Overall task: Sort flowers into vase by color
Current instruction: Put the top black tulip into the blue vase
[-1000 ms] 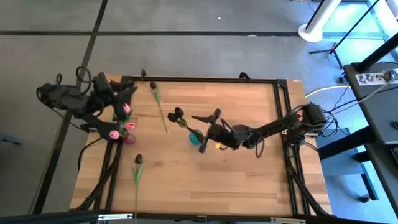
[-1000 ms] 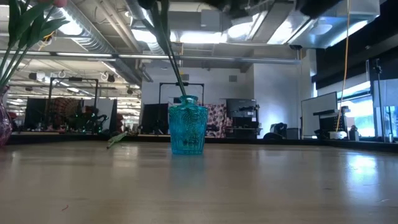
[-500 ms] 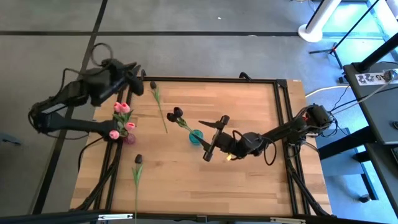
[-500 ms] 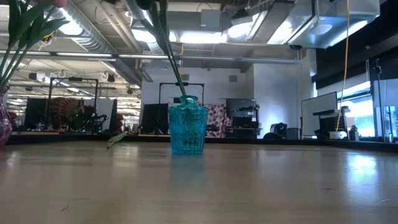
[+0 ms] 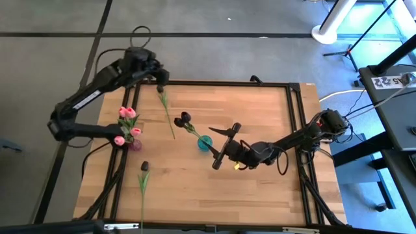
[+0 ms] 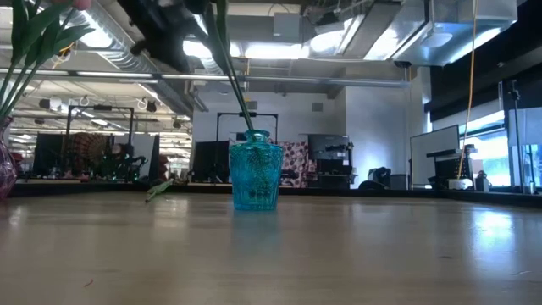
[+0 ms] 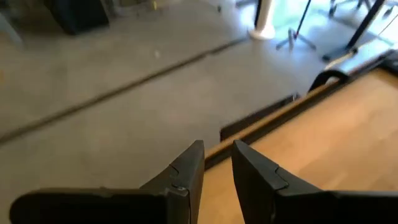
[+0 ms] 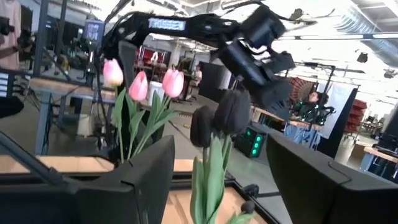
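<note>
A teal glass vase [image 5: 205, 143] stands mid-table with two dark tulips [image 5: 184, 119] in it, stems leaning toward the left. A pink vase [image 5: 134, 145] at the left holds three pink tulips [image 5: 127, 113]. One dark tulip [image 5: 165, 106] lies on the table near the far edge, another [image 5: 143, 177] near the front left. My left gripper [image 5: 158, 79] hovers over the far-left table edge, just beyond the far tulip's bud, slightly open and empty [image 7: 216, 146]. My right gripper [image 5: 225, 144] is partly open and empty, just right of the teal vase [image 8: 221, 142].
A black frame [image 5: 221, 83] runs round the wooden table. In the low view the teal vase [image 6: 256, 174] stands in the middle, and the pink tulips' stems [image 6: 30, 47] show at the left. Bare wood lies at the right and front.
My left gripper has come down from beside the pink vase and swung toward the table's far edge, ending over the far-left corner by the lying dark tulip. My right gripper has drawn back a little from the teal vase toward the near right, staying open.
</note>
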Tool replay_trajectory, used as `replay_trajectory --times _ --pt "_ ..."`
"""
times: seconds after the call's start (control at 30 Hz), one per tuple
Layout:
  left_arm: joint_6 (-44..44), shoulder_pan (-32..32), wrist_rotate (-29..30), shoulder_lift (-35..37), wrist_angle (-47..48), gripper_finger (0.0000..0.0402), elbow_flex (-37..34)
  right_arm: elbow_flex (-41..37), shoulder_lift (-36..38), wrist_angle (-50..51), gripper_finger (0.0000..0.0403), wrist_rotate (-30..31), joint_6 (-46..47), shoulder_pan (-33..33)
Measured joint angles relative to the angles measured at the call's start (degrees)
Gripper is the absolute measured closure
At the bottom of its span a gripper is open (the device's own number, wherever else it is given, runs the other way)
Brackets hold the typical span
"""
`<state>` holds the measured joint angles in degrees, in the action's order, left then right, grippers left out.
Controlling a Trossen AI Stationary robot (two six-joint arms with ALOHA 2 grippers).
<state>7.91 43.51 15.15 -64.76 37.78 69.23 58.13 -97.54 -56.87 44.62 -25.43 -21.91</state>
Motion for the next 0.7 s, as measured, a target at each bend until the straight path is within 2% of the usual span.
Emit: replay_trajectory --times 0.1,0.4,0.57,0.7 --pt "1.83 2.5 -2.51 -3.86 0.23 0.0323 -0.04 -0.02 -0.02 0.09 0.015 0.89 0.72 0.0" --pt "2.86 4.17 -2.91 -15.34 1.97 0.0323 -0.7 -0.02 -0.02 0.45 0.015 0.97 1.1 0.0" --pt "4.51 4.17 -2.92 -18.09 -0.85 0.0323 -6.77 -0.02 -0.02 1.39 0.015 1.46 2.67 0.0" --pt "5.71 4.74 -2.93 -18.24 -7.76 0.0323 -14.7 -0.02 -0.02 1.8 0.015 1.49 3.34 0.0"
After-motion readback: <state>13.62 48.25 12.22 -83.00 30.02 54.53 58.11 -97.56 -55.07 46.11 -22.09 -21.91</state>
